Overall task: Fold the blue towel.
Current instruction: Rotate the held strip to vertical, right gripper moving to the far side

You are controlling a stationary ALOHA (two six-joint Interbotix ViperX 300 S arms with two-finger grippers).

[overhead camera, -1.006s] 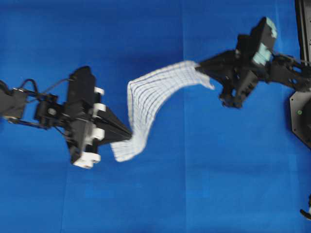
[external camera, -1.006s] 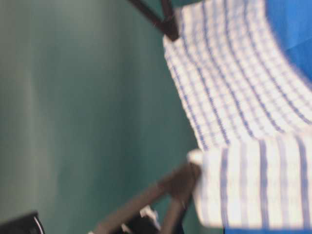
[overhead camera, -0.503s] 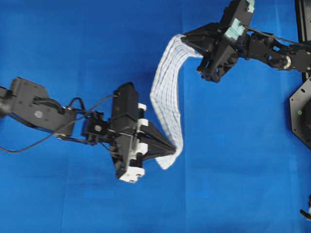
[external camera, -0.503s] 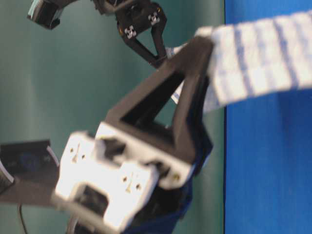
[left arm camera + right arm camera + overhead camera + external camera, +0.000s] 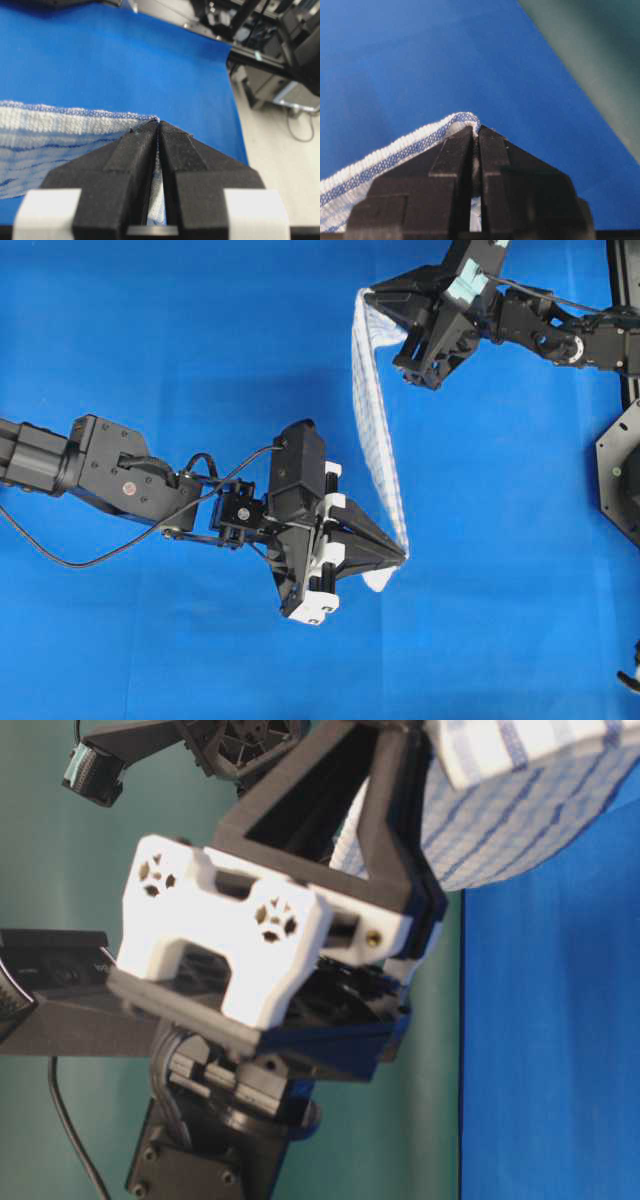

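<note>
The blue towel (image 5: 374, 430), white with thin blue stripes, hangs in the air as a narrow band stretched between my two grippers. My left gripper (image 5: 403, 554) is shut on its lower corner, and the hem (image 5: 75, 111) runs off to the left of the closed tips (image 5: 158, 123). My right gripper (image 5: 366, 296) is shut on the upper corner, where the striped hem (image 5: 395, 150) curls over the tips (image 5: 476, 129). At table level the towel (image 5: 520, 810) sags behind the left gripper's body (image 5: 250, 950).
A plain blue sheet (image 5: 150, 340) covers the table under both arms. A black base plate (image 5: 620, 475) sits at the right edge. Beyond the sheet's far edge stand black equipment and cables (image 5: 280, 55).
Both grippers carried the towel; the left one swept right and slightly down, the right one rose toward the top. The towel went from a loose S-curve to a nearly straight band.
</note>
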